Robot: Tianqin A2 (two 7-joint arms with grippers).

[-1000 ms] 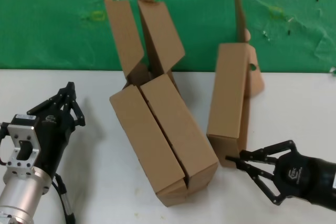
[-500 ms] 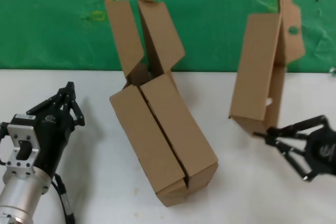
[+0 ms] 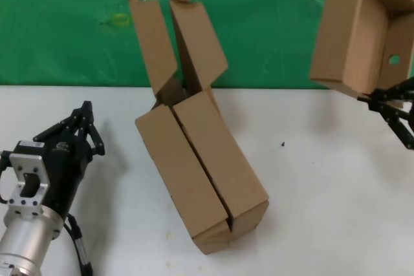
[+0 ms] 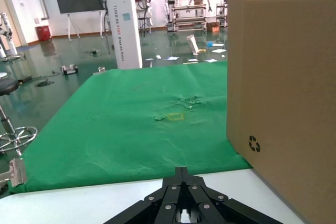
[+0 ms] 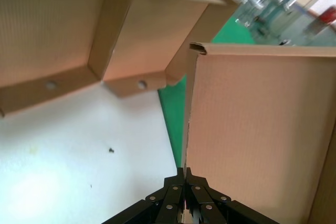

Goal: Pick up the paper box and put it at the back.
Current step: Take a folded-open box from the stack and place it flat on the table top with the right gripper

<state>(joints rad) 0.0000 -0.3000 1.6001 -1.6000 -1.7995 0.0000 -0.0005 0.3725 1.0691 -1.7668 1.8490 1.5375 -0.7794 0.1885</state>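
The paper box (image 3: 352, 37), a flat brown cardboard mailer with its lid hanging open, hangs in the air at the far right, over the edge between the white table and the green cloth (image 3: 71, 30). My right gripper (image 3: 374, 97) is shut on the box's lower wall edge and holds it up. In the right wrist view the gripper (image 5: 185, 173) pinches the thin cardboard wall of the box (image 5: 252, 129). My left gripper (image 3: 83, 111) is shut and empty, resting low at the left of the table; it also shows in the left wrist view (image 4: 181, 170).
Two brown boxes with tall rounded-tab lids (image 3: 200, 166) lie side by side in the middle of the white table (image 3: 323, 211); one shows in the left wrist view (image 4: 283, 93). The green cloth runs along the back.
My right gripper has lifted the paper box off the table and carried it up, right and toward the green cloth. The lid is still open. The left arm has not moved.
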